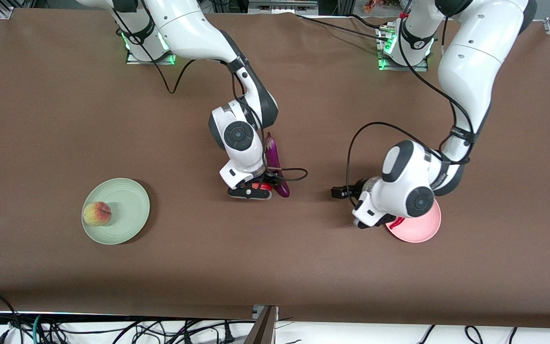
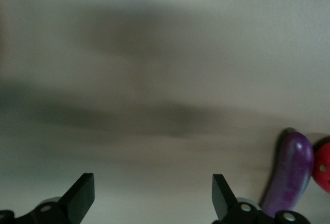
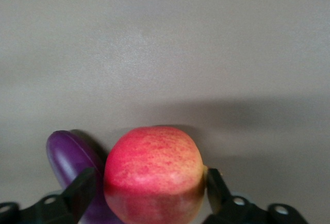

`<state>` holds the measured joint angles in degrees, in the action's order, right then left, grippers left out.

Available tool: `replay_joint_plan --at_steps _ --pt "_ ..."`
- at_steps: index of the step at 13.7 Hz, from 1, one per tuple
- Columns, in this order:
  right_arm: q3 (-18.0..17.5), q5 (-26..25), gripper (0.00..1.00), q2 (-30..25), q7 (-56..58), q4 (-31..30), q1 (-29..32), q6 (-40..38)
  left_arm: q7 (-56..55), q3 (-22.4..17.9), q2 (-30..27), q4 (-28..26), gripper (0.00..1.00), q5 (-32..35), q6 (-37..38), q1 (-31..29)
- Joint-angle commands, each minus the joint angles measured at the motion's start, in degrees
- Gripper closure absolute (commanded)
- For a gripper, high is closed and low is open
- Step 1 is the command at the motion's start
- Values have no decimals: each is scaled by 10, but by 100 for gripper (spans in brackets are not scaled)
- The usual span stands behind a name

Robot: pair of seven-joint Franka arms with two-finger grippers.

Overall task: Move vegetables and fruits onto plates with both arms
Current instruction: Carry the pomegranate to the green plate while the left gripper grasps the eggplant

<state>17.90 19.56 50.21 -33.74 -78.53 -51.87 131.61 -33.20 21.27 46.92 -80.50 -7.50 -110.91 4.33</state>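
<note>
Brown cloth covers the table (image 1: 65, 95), and both arms are busy at its middle.

The right gripper (image 3: 149, 193) sits low with its jaws around the round red fruit (image 3: 154, 172); it isn't pinched yet. The smooth purple eggplant (image 1: 275, 162) touches it at 9 o'clock, so lift straight up. The peach (image 1: 96, 213) rests on the green plate (image 1: 129, 200). The left gripper (image 2: 152, 198), jaws apart, hovers by the pink plate (image 1: 423, 229), where the shiny chili (image 1: 396, 223) peeks out.
</note>
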Motion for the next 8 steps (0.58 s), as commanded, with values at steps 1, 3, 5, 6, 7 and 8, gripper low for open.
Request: replay_joint_plan --at_steps 1,3,5,6,7,8 --pt "6 -1 70 2 0 -1 -5 8 -37 -1 -13 -54 0 -39 -62 14" --pt "9 -1 81 -3 8 0 -2 5 -90 13 -13 -53 0 -41 -72 23" --pt "20 -1 81 -16 24 0 11 -6 -163 22 -12 -56 0 -37 -112 48" --pt "24 0 81 -26 45 3 24 -23 -181 21 -10 -56 0 -35 -120 65" --pt "26 0 81 -38 79 4 44 -52 -193 20 -9 -56 0 -34 -128 71" --pt "26 0 81 -50 125 5 69 -84 -197 21 -8 -57 0 -34 -134 72"
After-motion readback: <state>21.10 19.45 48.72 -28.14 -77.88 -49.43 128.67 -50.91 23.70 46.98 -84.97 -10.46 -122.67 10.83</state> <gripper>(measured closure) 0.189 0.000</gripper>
